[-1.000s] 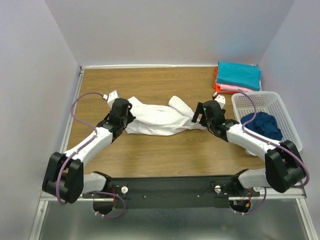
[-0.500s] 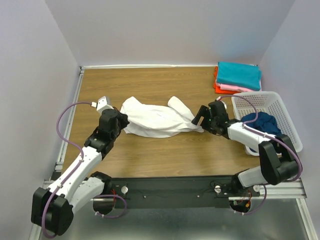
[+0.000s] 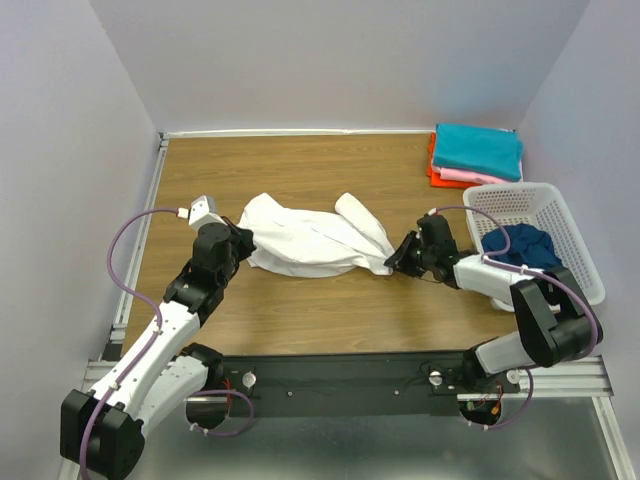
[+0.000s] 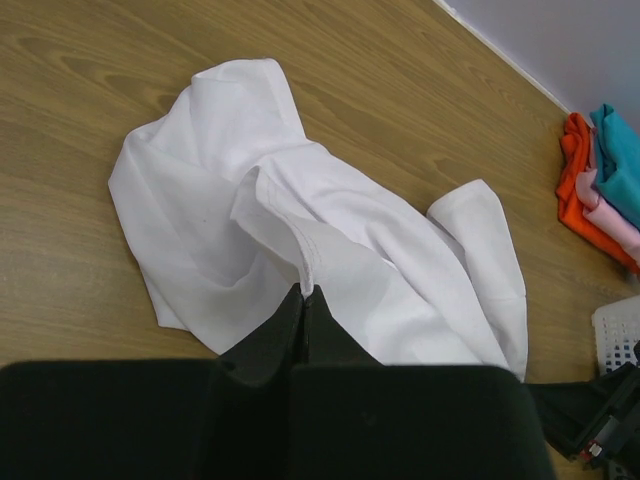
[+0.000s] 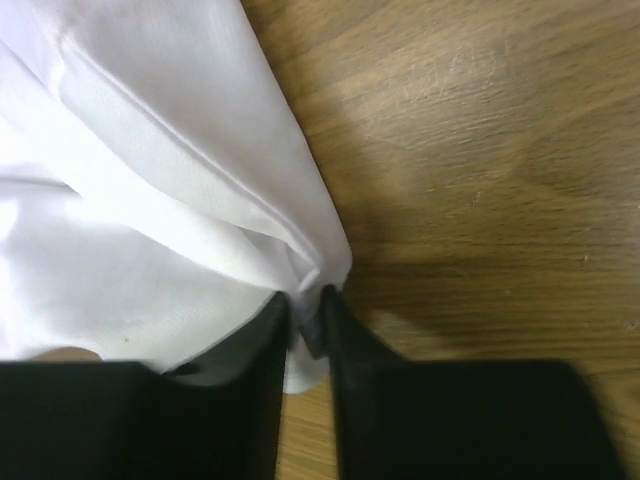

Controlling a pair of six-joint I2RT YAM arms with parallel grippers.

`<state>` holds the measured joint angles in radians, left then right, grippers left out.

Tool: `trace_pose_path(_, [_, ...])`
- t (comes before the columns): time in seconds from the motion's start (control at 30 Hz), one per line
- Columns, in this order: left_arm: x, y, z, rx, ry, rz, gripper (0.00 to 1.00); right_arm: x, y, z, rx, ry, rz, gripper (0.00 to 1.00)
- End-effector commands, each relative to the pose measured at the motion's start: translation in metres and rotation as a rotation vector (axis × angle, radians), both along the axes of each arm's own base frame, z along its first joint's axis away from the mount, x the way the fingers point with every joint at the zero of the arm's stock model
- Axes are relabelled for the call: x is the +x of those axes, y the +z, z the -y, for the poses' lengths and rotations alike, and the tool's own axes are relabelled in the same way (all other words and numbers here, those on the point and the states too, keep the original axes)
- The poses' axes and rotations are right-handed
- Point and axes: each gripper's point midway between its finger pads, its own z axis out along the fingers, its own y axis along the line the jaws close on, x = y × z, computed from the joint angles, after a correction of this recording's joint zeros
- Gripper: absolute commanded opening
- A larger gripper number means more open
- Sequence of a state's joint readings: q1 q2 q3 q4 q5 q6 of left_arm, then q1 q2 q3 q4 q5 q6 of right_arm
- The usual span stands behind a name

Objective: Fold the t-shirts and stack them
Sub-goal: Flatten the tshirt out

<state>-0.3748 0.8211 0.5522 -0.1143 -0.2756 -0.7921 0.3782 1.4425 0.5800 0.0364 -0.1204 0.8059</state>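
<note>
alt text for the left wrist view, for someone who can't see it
A crumpled white t-shirt lies on a wooden table, a fold at its near edge pinched between the left arm's closed black fingers. A folded orange, pink and teal stack sits at the right edge.

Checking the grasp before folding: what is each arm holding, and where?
The white t-shirt: left gripper pinches a hem fold on its left side, right gripper pinches its right end.

We can't make out any text, labels or numbers anywhere in these shots, nothing's readable on anything at all.
</note>
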Motion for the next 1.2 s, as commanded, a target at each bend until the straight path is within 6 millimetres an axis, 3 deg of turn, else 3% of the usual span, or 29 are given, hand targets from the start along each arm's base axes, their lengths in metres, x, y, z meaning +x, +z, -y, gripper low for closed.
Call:
trace_pose_path(0.0, [-0.003, 0.004, -0.004, -0.001, 0.013, 0.006, 0.00, -0.008, -0.006, -0.009, 0.044, 0.030, -0.023, 0.15])
trace_pose_path(0.07, [-0.002, 0.013, -0.005, -0.005, 0.021, 0.029, 0.00, 0.000, 0.003, -0.008, 0.034, 0.020, 0.019, 0.01])
trace_pose_path(0.2, [0.002, 0.058, -0.008, -0.027, 0.034, 0.128, 0.00, 0.025, 0.059, -0.015, 0.063, 0.043, 0.190, 0.01])
trace_pose_path(0.23, [0.002, 0.067, -0.008, -0.032, 0.034, 0.149, 0.00, 0.031, 0.084, -0.018, 0.082, 0.045, 0.255, 0.01])
trace_pose_path(0.33, [-0.001, 0.104, -0.009, -0.058, 0.029, 0.231, 0.00, 0.037, 0.121, -0.020, 0.089, 0.078, 0.363, 0.01])
trace_pose_path(0.43, [-0.008, 0.151, -0.012, -0.077, 0.025, 0.335, 0.00, 0.048, 0.193, -0.021, 0.105, 0.090, 0.544, 0.01])
trace_pose_path(0.47, [-0.014, 0.184, -0.012, -0.099, 0.015, 0.403, 0.00, 0.046, 0.218, -0.019, 0.107, 0.097, 0.598, 0.01])
trace_pose_path(0.53, [-0.023, 0.219, -0.015, -0.105, 0.003, 0.484, 0.00, 0.046, 0.253, -0.018, 0.113, 0.100, 0.673, 0.01])
trace_pose_path(0.57, [-0.030, 0.240, -0.017, -0.107, 0.001, 0.540, 0.00, 0.047, 0.289, -0.017, 0.127, 0.096, 0.741, 0.01])
trace_pose_path(0.6, [-0.036, 0.258, -0.019, -0.107, -0.006, 0.582, 0.00, 0.044, 0.312, -0.015, 0.128, 0.101, 0.799, 0.01])
trace_pose_path(0.63, [-0.049, 0.291, -0.021, -0.125, -0.021, 0.658, 0.00, 0.041, 0.328, -0.013, 0.123, 0.103, 0.819, 0.01])
trace_pose_path(0.67, [-0.057, 0.309, -0.023, -0.122, -0.025, 0.702, 0.00, 0.035, 0.361, -0.013, 0.139, 0.111, 0.877, 0.01])
trace_pose_path(0.7, [-0.072, 0.339, -0.025, -0.137, -0.045, 0.769, 0.00, 0.028, 0.384, -0.011, 0.143, 0.124, 0.926, 0.01])
trace_pose_path(0.77, [-0.090, 0.370, -0.027, -0.148, -0.066, 0.847, 0.00, 0.015, 0.415, -0.012, 0.165, 0.157, 0.981, 0.01])
trace_pose_path(0.8, [-0.106, 0.395, -0.031, -0.164, -0.075, 0.910, 0.00, 0.003, 0.451, -0.010, 0.183, 0.172, 1.059, 0.01])
trace_pose_path(0.83, [-0.116, 0.410, -0.030, -0.175, -0.096, 0.958, 0.00, -0.006, 0.463, -0.011, 0.193, 0.197, 1.079, 0.01])
trace_pose_path(0.9, [-0.134, 0.432, -0.031, -0.187, -0.126, 1.025, 0.00, -0.019, 0.491, -0.008, 0.202, 0.212, 1.131, 0.01])
trace_pose_path(0.93, [-0.152, 0.451, -0.030, -0.187, -0.164, 1.082, 0.00, -0.033, 0.520, -0.004, 0.209, 0.218, 1.193, 0.01])
trace_pose_path(1.0, [-0.173, 0.474, -0.028, -0.189, -0.212, 1.146, 0.00, -0.047, 0.538, -0.001, 0.212, 0.236, 1.230, 0.01])
trace_pose_path(1.03, [-0.179, 0.479, -0.029, -0.186, -0.219, 1.162, 0.00, -0.059, 0.559, 0.002, 0.224, 0.242, 1.280, 0.01])
trace_pose_path(1.17, [-0.183, 0.492, -0.034, -0.181, -0.197, 1.187, 0.00, -0.075, 0.581, 0.002, 0.235, 0.278, 1.326, 0.01])
